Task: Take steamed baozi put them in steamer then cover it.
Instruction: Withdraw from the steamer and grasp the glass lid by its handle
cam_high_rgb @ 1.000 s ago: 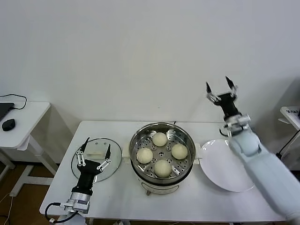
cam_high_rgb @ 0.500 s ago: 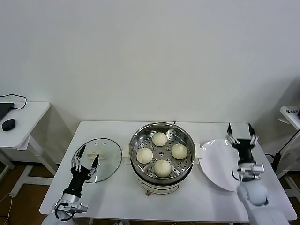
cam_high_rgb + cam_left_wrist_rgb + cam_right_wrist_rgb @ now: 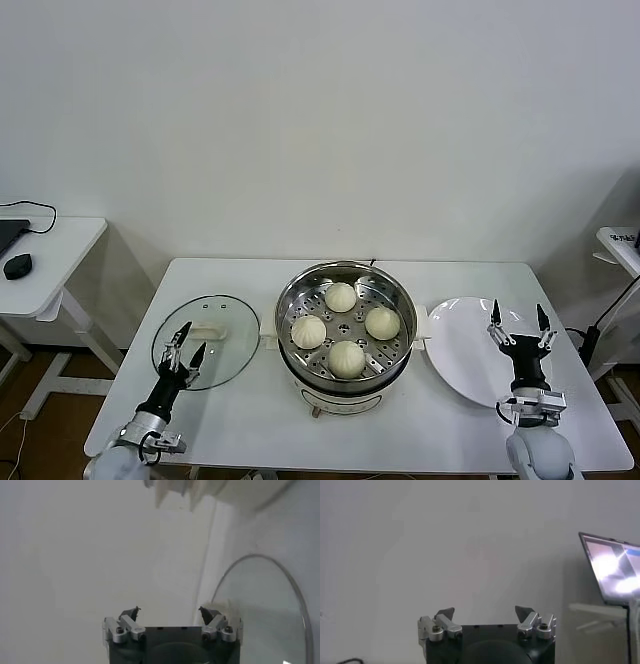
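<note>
The steamer, a shiny steel pot on a cream base, stands at the table's middle with no cover on it. Several off-white steamed baozi rest on its perforated tray. The cover, a clear glass lid with a cream handle, lies flat to the steamer's left. My left gripper hovers open over the lid's near edge, holding nothing; its wrist view shows the gripper beside the glass lid. My right gripper stands open and upright over the white plate, and the right wrist view shows this gripper facing the wall.
A side table at the far left carries a mouse and a cable. Another stand with a laptop is at the far right. The table's front edge runs just below both arms.
The right arm came down from high near the wall to low beside the plate. The left gripper drew back toward the table's front edge. Both stayed open.
</note>
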`<action>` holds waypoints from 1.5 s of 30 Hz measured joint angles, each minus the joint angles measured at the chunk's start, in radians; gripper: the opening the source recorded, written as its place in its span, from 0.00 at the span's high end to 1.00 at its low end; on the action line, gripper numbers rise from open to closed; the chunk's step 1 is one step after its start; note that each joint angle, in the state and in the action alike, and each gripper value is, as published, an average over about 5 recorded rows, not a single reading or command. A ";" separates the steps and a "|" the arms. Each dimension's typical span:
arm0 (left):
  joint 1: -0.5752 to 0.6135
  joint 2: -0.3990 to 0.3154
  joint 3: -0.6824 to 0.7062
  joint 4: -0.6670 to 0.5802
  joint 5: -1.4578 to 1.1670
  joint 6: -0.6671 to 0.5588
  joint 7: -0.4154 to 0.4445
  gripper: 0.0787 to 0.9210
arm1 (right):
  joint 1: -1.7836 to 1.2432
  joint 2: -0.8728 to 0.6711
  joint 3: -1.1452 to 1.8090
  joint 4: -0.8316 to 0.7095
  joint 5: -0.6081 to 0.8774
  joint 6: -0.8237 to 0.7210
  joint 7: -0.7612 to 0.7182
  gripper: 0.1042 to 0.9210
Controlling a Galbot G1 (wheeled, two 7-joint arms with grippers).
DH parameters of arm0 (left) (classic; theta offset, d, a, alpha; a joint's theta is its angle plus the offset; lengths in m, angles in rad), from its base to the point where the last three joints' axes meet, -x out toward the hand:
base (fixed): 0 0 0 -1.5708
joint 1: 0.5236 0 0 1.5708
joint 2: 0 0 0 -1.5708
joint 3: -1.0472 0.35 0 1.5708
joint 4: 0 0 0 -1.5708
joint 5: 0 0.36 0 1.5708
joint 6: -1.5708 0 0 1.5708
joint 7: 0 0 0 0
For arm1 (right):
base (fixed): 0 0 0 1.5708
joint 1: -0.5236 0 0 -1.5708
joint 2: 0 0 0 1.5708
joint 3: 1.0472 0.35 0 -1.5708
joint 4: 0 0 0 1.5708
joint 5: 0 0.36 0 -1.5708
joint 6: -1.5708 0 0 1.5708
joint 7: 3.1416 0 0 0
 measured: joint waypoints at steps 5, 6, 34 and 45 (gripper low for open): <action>-0.041 -0.004 0.007 0.053 0.079 0.008 -0.019 0.12 | -0.013 0.015 0.008 -0.001 -0.011 0.001 -0.002 0.12; -0.048 -0.004 0.009 0.063 0.091 0.010 -0.022 0.12 | -0.015 0.018 0.009 -0.001 -0.013 0.001 -0.003 0.12; -0.154 -0.038 0.046 0.153 0.166 0.109 -0.035 0.12 | -0.033 0.057 0.015 -0.018 -0.063 0.009 -0.010 0.12; -0.186 -0.052 0.069 0.183 0.157 0.131 -0.032 0.12 | -0.034 0.067 0.015 -0.019 -0.078 0.010 -0.012 0.12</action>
